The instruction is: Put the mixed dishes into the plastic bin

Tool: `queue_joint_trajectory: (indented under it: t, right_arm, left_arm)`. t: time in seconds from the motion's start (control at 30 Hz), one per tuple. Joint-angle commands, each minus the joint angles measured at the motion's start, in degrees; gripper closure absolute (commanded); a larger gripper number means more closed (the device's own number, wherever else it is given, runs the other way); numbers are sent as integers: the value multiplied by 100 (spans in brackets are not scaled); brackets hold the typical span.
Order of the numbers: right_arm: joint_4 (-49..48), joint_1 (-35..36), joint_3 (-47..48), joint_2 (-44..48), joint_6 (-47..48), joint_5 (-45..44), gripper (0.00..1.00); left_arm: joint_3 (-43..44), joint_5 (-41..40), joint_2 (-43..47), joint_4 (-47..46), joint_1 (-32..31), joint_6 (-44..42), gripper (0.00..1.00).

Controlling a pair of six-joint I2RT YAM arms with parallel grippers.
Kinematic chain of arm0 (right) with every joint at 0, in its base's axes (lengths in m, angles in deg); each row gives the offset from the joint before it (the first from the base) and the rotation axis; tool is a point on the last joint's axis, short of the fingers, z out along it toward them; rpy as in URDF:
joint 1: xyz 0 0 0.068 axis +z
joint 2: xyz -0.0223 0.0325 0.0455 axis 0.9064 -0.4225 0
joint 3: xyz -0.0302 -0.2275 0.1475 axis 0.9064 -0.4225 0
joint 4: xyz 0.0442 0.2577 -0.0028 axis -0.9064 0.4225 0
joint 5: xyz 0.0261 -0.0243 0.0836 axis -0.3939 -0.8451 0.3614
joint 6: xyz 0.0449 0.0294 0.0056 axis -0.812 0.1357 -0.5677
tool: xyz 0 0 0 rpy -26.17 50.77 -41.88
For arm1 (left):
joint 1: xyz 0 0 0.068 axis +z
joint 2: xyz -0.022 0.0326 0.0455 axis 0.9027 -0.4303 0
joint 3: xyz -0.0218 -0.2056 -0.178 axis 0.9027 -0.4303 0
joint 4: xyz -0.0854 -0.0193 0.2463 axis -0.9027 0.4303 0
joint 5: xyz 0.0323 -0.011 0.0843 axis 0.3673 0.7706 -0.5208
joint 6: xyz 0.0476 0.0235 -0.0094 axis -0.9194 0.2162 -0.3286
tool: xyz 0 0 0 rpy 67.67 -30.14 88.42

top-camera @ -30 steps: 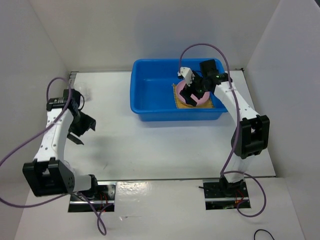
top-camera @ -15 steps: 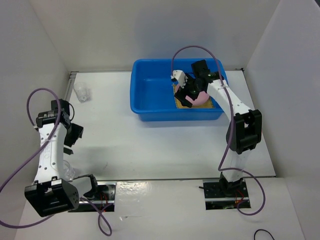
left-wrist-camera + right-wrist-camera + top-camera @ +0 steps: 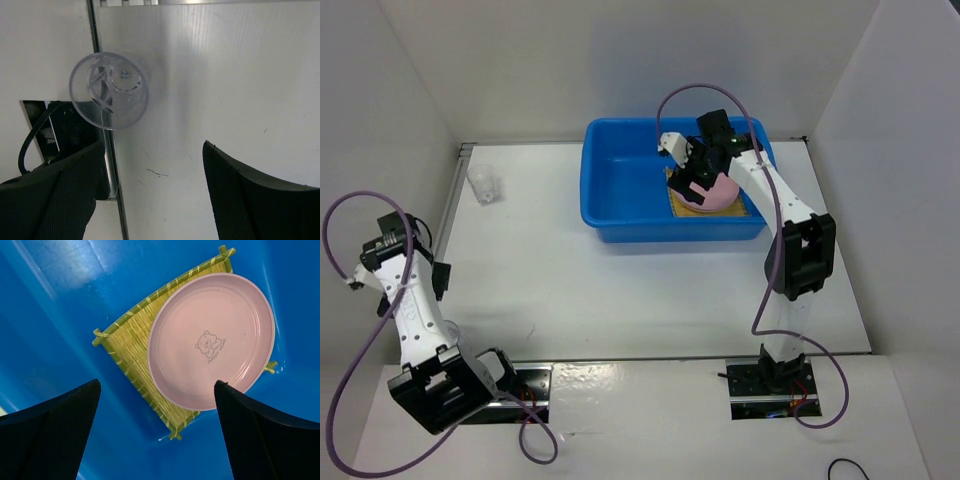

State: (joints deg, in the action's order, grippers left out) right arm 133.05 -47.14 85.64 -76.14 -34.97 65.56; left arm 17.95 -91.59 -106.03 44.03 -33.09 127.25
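Well, pink plate [image 3: 210,342] atop bamboo mat [image 3: 127,346]

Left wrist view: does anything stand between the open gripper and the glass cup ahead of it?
Nothing visible does. The cup sits just beyond the fingertips of the left gripper, off to one side of the gap rather than centred. Only bare table lies between them.

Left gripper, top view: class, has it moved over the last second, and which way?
Yes. The left gripper has swung left and back toward the near edge of the table, farther from the blue plastic bin, which stayed put.
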Motion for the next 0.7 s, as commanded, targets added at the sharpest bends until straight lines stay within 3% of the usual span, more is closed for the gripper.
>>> queue_joint_trajectory:
  t: [0.0, 0.33, 0.67]
  right_arm:
    - [201, 76, 281, -55, 296, -215, 2]
    - [35, 76, 228, -160, 543, -436, 2]
    - [-19, -161, 228, -213, 306, -322, 2]
  left_arm:
    - [-40, -56, -96, 38, 399, -94, 14]
    - [-145, 234, -913, 38, 1147, -252, 14]
    - [-93, 410, -1590, 38, 1261, -393, 13]
